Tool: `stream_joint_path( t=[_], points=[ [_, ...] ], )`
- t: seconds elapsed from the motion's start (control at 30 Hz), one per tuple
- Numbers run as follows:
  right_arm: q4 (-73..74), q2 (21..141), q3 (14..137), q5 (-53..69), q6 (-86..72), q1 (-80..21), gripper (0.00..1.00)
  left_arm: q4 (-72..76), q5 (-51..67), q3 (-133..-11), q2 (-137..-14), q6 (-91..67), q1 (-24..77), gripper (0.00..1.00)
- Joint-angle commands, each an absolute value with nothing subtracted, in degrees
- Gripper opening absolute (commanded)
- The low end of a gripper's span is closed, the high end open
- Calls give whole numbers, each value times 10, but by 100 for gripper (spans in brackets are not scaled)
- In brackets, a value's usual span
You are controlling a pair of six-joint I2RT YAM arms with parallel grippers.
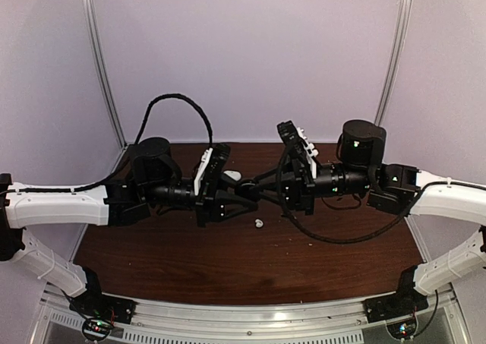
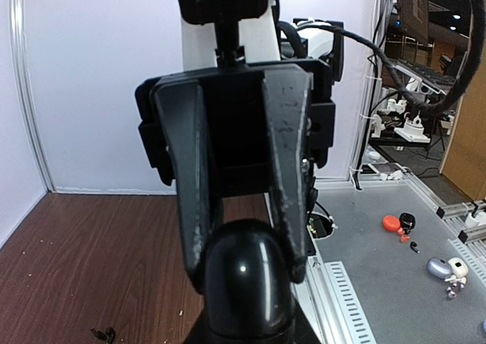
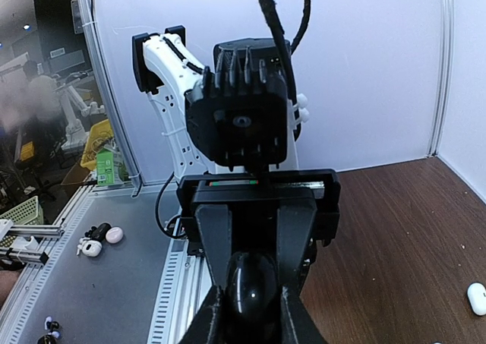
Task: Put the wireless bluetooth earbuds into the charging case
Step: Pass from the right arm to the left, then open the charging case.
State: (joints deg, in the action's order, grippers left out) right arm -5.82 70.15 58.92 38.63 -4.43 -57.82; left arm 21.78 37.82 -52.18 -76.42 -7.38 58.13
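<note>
Both grippers meet tip to tip above the middle of the table. My left gripper (image 1: 247, 194) and my right gripper (image 1: 266, 186) are both shut on a glossy black round case, which shows in the left wrist view (image 2: 243, 279) and the right wrist view (image 3: 253, 283). One white earbud (image 1: 260, 224) lies on the table just in front of the grippers. Another small white rounded piece (image 1: 234, 175) lies behind the left gripper; a white piece also lies on the wood in the right wrist view (image 3: 476, 298). A tiny black piece (image 2: 102, 333) lies on the wood.
The brown wooden table (image 1: 152, 260) has white walls behind and at the sides. An aluminium rail (image 1: 243, 314) runs along the near edge. Black cables (image 1: 178, 101) loop above the left wrist and below the right wrist.
</note>
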Motion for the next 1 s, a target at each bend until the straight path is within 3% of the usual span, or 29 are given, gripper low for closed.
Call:
stream_joint_path(
  t=[0.0, 0.23, 0.27, 0.33, 0.4, 0.97],
  points=[
    [-71, 703, 602, 396, -47, -578, 13, 252, 383, -526, -763, -78, 583, 18],
    [-73, 700, 595, 397, -46, -578, 16, 259, 382, -520, -760, -82, 582, 13],
    [-73, 700, 595, 398, -47, -577, 22, 261, 382, -518, -759, -81, 582, 12],
    [-75, 699, 595, 398, -50, -578, 41, 263, 380, -515, -755, -78, 582, 10],
    [-76, 698, 596, 396, -51, -577, 46, 261, 378, -513, -754, -70, 583, 8],
    [-82, 692, 598, 321, -84, -552, 48, 246, 380, -493, -736, -5, 589, 4]
  ],
)
